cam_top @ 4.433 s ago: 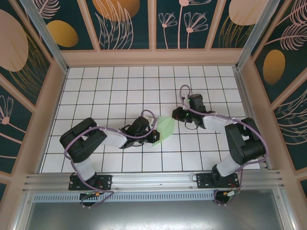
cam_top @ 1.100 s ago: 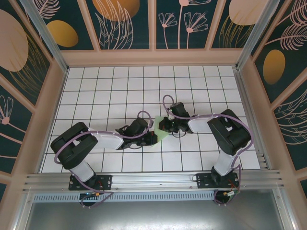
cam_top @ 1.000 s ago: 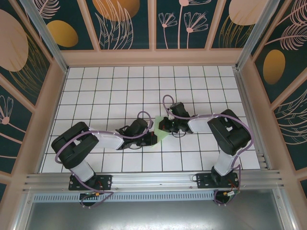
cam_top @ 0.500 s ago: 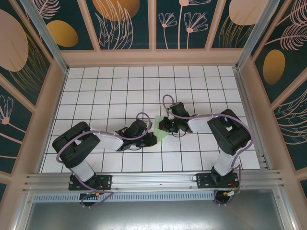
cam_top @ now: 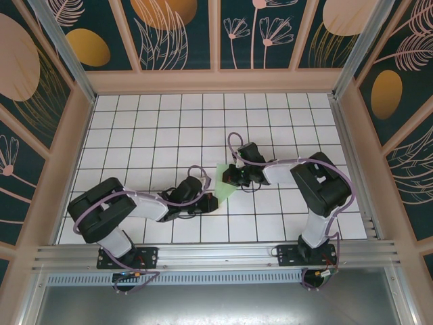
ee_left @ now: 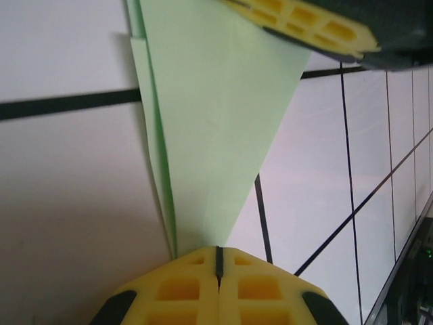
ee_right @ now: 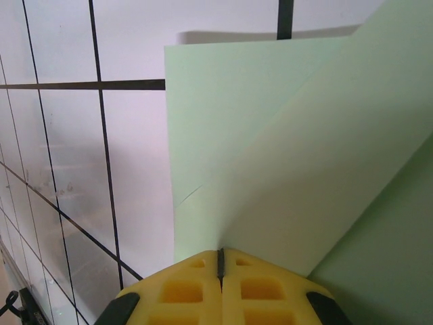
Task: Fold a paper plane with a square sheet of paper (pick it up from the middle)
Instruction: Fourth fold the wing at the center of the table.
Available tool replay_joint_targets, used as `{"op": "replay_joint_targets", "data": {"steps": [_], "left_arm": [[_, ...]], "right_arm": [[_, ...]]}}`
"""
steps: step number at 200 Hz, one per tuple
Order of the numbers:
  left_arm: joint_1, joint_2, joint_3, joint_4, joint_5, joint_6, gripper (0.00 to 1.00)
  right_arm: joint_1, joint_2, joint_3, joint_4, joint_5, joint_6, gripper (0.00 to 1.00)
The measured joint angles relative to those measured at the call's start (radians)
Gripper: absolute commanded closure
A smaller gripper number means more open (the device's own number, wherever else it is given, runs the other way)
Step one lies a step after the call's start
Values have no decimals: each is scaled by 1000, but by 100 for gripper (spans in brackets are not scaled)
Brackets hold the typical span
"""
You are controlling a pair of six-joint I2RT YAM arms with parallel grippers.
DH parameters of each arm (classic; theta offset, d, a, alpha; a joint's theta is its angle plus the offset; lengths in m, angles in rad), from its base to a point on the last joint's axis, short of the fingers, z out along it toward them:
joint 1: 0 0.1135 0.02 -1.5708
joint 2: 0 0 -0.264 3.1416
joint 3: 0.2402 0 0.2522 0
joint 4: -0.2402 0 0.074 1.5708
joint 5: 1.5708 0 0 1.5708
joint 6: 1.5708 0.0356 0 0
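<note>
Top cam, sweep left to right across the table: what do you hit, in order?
left arm → left gripper → green paper → right gripper → right arm

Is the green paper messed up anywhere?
A little. In the left wrist view an under layer peeks out beside the left fold of the paper, so the layers don't line up. A small stray crease sits near the right fingers.

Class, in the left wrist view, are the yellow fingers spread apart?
No, the left hand has its fingers closed to a thin seam by the paper.
</note>
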Motion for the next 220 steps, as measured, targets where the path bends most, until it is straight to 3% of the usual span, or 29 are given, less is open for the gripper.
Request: {"op": "replay_joint_targets", "data": {"steps": [53,94,151,220], "left_arm": [[-25,-114,-27,-136,-9,0,99],[-28,-237,8,-157,-121,1,97],[-28,-82,131,-170,-206,12,100],[-28,15,131,-194,-179,8,100]], "right_arm": [[0,0,3,-3,-3,0,100],[0,-5,2,-2,-4,0,100],[0,-9,-2,2,-4,0,100],[1,-35,-6,-5,6,-27,100]]}}
